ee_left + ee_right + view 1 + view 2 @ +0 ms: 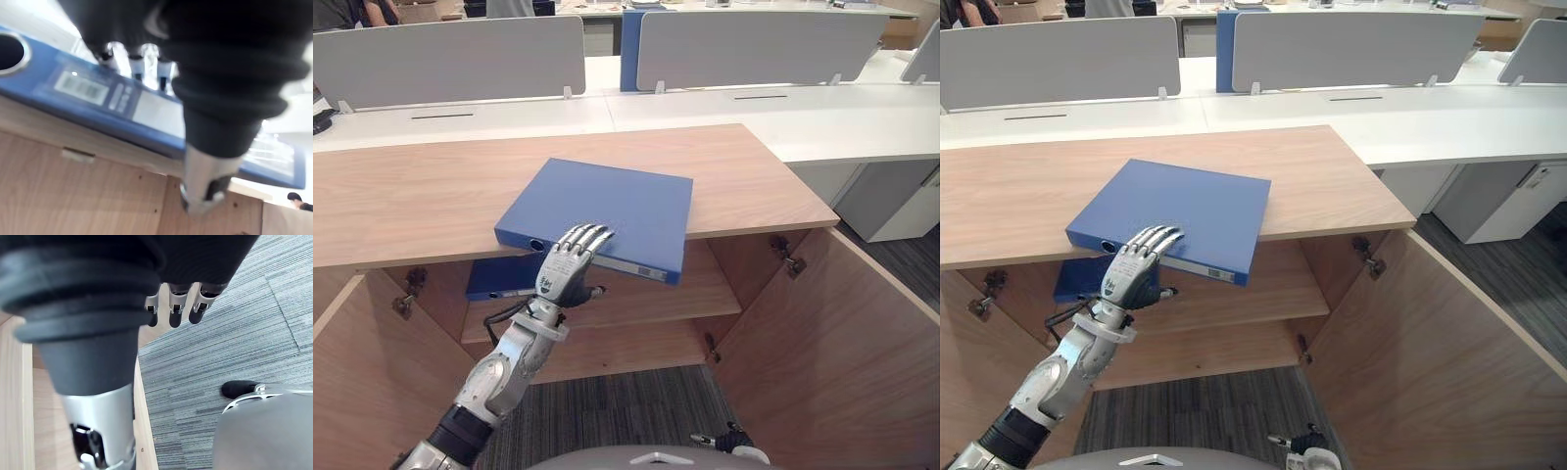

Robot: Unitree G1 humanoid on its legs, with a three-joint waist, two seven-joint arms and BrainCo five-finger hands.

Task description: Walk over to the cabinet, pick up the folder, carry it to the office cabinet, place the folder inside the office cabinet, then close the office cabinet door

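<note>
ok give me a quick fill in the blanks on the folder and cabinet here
1. The blue folder lies on the wooden cabinet's ____, overhanging its front edge.
2. The robot's ____ hand rests its fingers on that folder.
3. A second blue folder lies inside the cabinet on a ____.
4. Both cabinet doors stand ____.
Missing words: top; left; shelf; open.

Well beyond my left hand (570,269), long white desktops (822,117) carry pale grey rectangular divider screens (450,59). Below it lies grey striped carpet (607,411); far to its right stands a white pedestal unit (891,201).
</note>
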